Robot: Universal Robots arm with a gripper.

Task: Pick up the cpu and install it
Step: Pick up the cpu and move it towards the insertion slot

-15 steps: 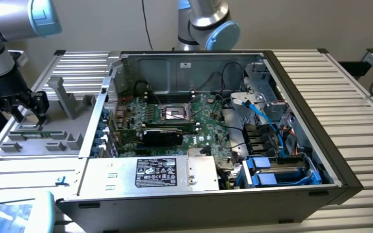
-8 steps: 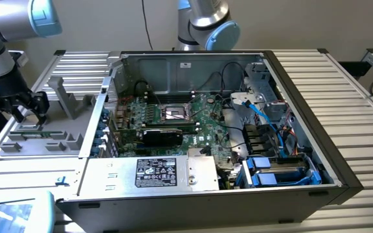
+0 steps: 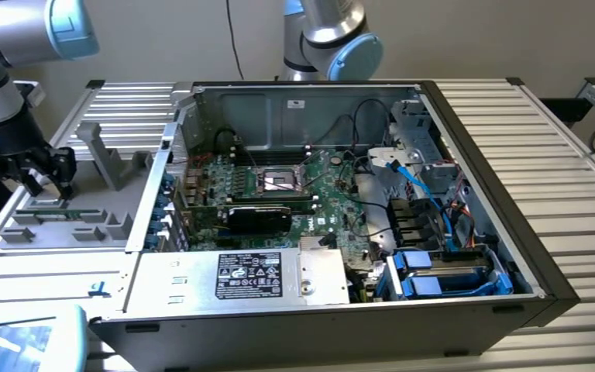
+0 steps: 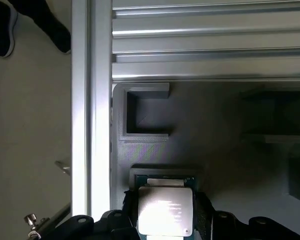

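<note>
Stage: pick-up not yet completed.
- cpu (image 4: 165, 210) seen lying flat in recess at edge of grey tray (image 3: 65, 225), shiny top up.
- Gripper (image 3: 47, 188) held low over same tray recess, jaws apart, one finger set on each side of cpu; contact with chip edges cannot be told.
- cpu not lifted off tray.
- Socket (image 3: 280, 180) on motherboard inside open computer case (image 3: 545, 271), well apart from tray, appears unfilled.
- Left, by judgement: grasp, lift, carry, install.

cpu (image 4: 165, 210), flat square chip, shiny silver-grey metal lid with faint printed text, thin green edge, lying flat, lid up, seated in a shallow recess of the grey holder (image 4: 215, 150)
</note>
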